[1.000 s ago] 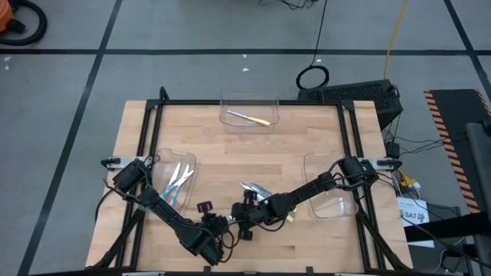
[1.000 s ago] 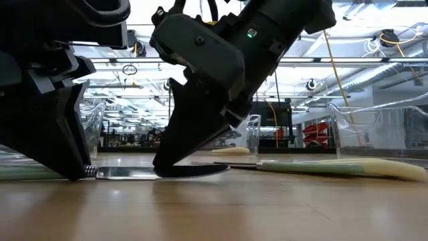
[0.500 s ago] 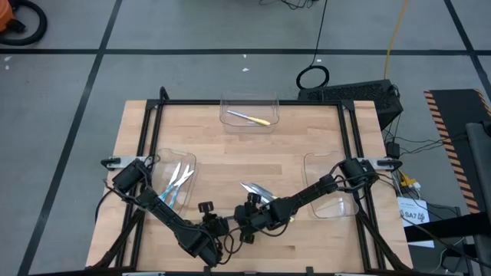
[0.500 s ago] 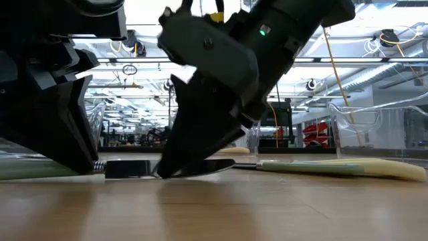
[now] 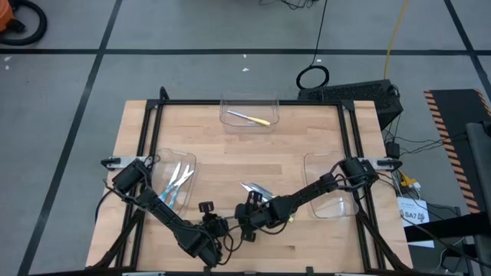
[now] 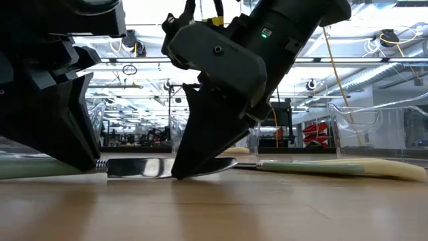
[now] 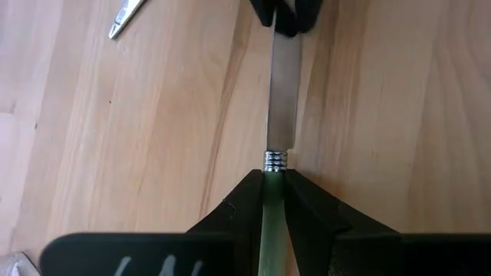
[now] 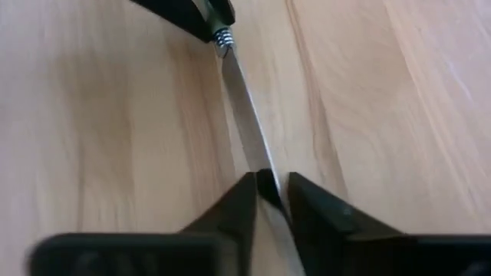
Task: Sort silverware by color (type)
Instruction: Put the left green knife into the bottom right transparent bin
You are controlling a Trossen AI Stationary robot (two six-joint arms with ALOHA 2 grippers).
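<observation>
A green-handled knife [image 7: 279,146] is pinched by the left pincer [image 7: 270,201] at lower centre; the right pincer [image 8: 268,201] straddles its blade. A handover seems underway, needing firm closure next.

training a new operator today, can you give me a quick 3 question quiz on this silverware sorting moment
1. True or false: the left gripper is closed on the green handle of the knife.
2. Which part of the knife is between the right gripper fingers? A) blade B) handle C) nothing, it hangs high above the table
3. Fill in: the far bin holds one utensil with a ____ handle.

Key
1. True.
2. A; the fingers have not yet closed on it.
3. Yellow.
</observation>
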